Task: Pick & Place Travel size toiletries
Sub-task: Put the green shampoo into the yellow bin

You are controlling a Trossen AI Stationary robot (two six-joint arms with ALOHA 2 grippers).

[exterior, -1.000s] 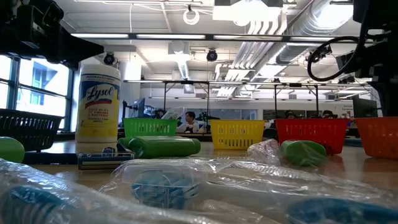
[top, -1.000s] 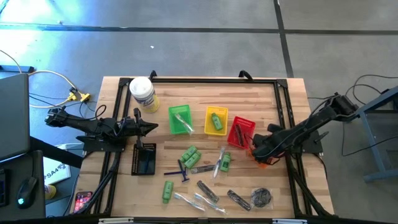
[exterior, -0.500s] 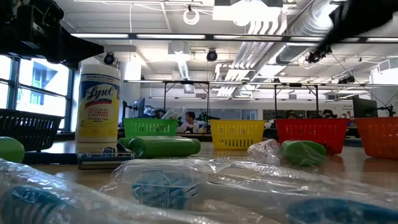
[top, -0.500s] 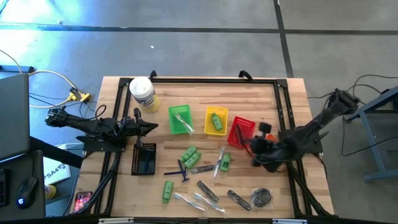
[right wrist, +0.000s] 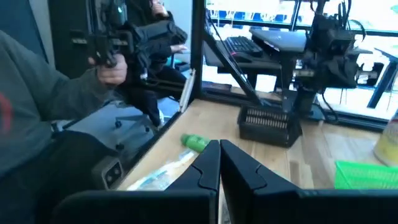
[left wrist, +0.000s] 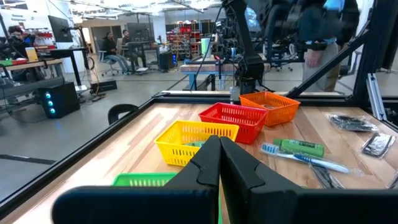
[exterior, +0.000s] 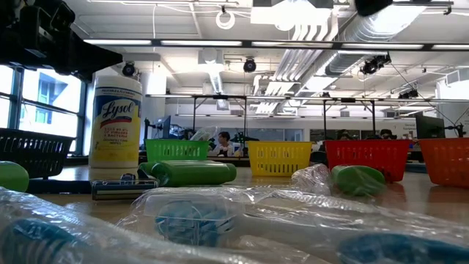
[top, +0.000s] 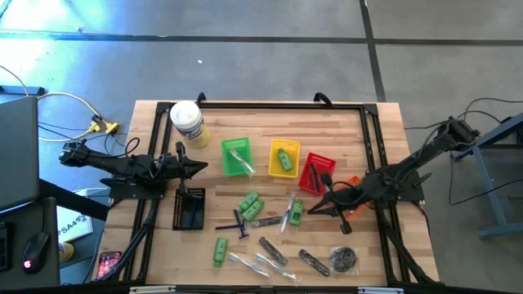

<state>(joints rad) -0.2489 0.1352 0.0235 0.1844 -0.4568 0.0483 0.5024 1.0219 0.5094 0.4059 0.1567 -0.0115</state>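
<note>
Toiletries (top: 270, 237) lay scattered along the table's (top: 376, 139) near edge, apparently awaiting sorting into baskets (top: 283, 158). Right gripper (top: 313, 209), shut and empty, reached toward them; left gripper (top: 200, 168), also closed, waited at the left edge.

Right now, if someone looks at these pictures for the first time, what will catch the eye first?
Probably the row of small bright baskets across the middle of the table: green basket, yellow basket, red basket, with an orange basket beside the red one. Next, the big white jar with the yellow label at the far left corner. Then the green bottles and clear packets scattered along the near edge.
</note>
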